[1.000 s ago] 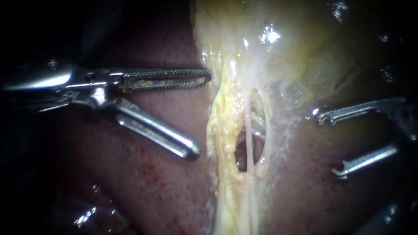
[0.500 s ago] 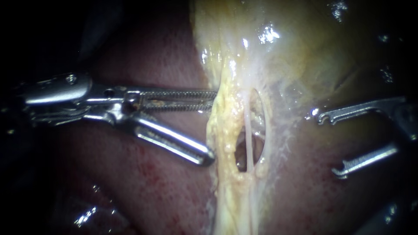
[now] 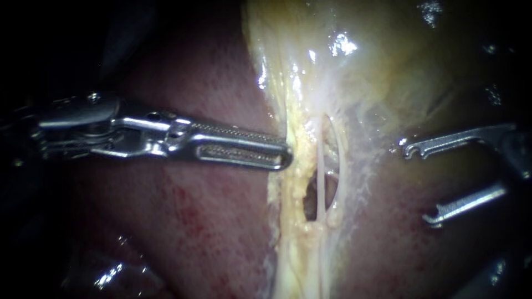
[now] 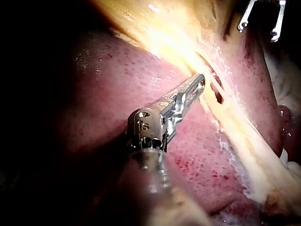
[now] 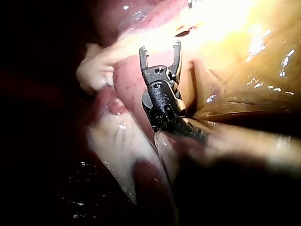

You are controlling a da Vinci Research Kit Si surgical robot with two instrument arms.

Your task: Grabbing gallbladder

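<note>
left tool: comes in over the liver, jaws pressed together and pinching the gallbladder at its pale yellow edge. Only the very tip is on the tissue.
left tool, own wrist view: same read. Jaws together, tip buried in the yellow band, liver under the shaft.
gallbladder: greenish-yellow body lies ahead of the left tool's tip and off to one side. It narrows into the yellow band that runs across the tip.
grip site: tissue edge is dented in where the left tool's tip meets it.
opening: dark slot in the band just past the left tool's tip.
strand: thin pale strand runs lengthwise through the opening, just ahead of the left tool and clear of it.
right tool: jaws spread wide, holding nothing. Sits on the far side of the band from the left tool, well apart from it.
right tool, own wrist view: both hooked tips visible with a clear gap between them. They hover over pink tissue, with yellow gallbladder beside them.
</note>
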